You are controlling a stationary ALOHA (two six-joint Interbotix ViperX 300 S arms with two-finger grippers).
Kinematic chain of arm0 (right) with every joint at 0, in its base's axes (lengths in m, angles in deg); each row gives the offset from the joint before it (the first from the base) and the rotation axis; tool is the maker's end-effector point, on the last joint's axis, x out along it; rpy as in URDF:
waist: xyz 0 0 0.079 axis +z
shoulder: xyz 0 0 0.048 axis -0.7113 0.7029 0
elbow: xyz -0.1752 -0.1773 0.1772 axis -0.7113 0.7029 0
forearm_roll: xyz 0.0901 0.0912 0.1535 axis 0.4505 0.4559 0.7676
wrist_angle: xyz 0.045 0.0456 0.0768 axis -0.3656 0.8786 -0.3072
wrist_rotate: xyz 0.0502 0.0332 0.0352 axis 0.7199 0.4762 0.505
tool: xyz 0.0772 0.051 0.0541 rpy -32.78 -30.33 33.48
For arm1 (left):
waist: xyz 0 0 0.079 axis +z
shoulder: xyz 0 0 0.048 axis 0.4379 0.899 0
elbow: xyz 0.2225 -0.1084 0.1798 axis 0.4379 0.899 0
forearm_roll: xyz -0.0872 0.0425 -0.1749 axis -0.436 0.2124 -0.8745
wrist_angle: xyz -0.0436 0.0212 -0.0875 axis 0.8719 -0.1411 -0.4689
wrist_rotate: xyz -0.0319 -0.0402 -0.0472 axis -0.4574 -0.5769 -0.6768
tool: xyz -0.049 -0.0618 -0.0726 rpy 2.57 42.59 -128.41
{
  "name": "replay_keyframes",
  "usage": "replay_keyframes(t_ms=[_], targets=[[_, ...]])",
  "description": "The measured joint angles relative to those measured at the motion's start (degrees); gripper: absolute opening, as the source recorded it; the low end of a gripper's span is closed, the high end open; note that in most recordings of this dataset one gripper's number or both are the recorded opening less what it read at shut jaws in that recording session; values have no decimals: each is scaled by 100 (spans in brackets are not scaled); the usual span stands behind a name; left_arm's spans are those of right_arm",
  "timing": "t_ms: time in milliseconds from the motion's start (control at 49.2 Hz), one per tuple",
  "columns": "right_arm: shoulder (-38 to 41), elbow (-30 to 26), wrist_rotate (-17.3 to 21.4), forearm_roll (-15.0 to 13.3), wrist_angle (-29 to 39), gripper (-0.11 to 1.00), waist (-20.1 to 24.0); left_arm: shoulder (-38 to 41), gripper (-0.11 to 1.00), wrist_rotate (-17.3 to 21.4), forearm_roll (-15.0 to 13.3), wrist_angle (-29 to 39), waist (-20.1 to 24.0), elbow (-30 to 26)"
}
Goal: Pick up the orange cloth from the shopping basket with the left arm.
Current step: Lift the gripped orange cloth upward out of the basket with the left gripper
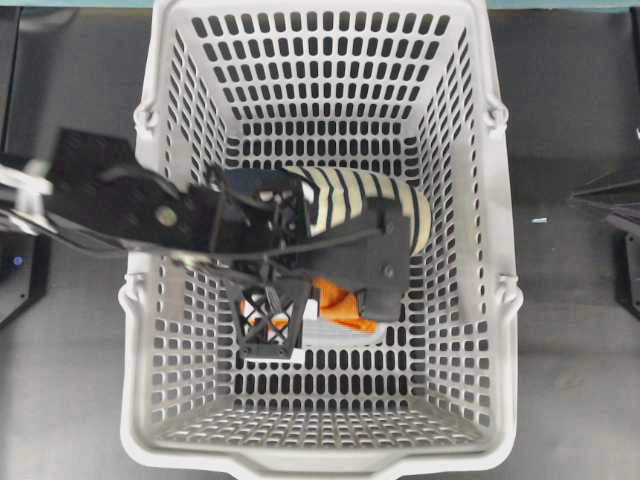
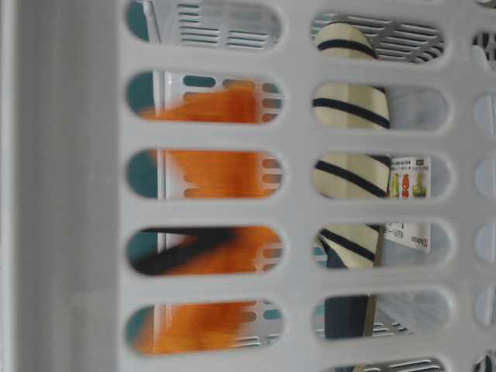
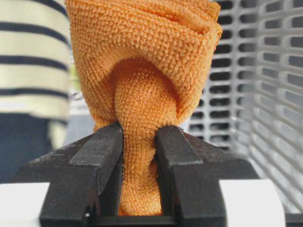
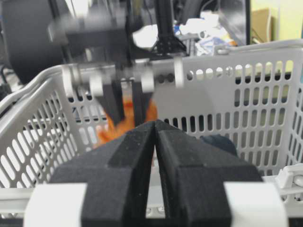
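Note:
My left gripper (image 3: pixel 139 142) is shut on the orange cloth (image 3: pixel 142 56), with a fold pinched between both black jaws. In the overhead view the left arm reaches from the left into the light-grey shopping basket (image 1: pixel 500 300), and the cloth (image 1: pixel 342 302) shows between the fingers of the left gripper (image 1: pixel 330 300). The table-level view shows the cloth (image 2: pixel 209 174) blurred behind the slotted wall. The right wrist view shows it (image 4: pixel 110 128) hanging from the blurred left gripper (image 4: pixel 125 111). My right gripper (image 4: pixel 155 125) is shut and empty, outside the basket's near rim.
A cream-and-navy striped slipper (image 1: pixel 365 200) lies in the basket just behind the left gripper; it also shows in the table-level view (image 2: pixel 349 170). A white printed label (image 2: pixel 408 201) stands beside it. The basket walls (image 3: pixel 265 94) close in on all sides.

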Motion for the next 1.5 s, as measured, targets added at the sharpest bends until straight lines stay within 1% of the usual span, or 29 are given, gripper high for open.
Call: replay_keyframes(t_ms=[284, 366, 427, 671, 1504], targets=[[-9, 0, 0, 0, 0, 0, 0, -9, 17, 325, 0, 1644, 176, -1925], [-9, 0, 0, -9, 0, 0, 0, 97, 17, 439, 0, 1942, 167, -2303], [0, 0, 0, 0, -9, 0, 0, 193, 17, 475, 0, 2101, 167, -2443], [-9, 0, 0, 0, 0, 0, 0, 281, 17, 492, 0, 2197, 193, -2505], [-18, 18, 0, -9, -9, 0, -26, 334, 17, 501, 9, 2188, 211, -2505]])
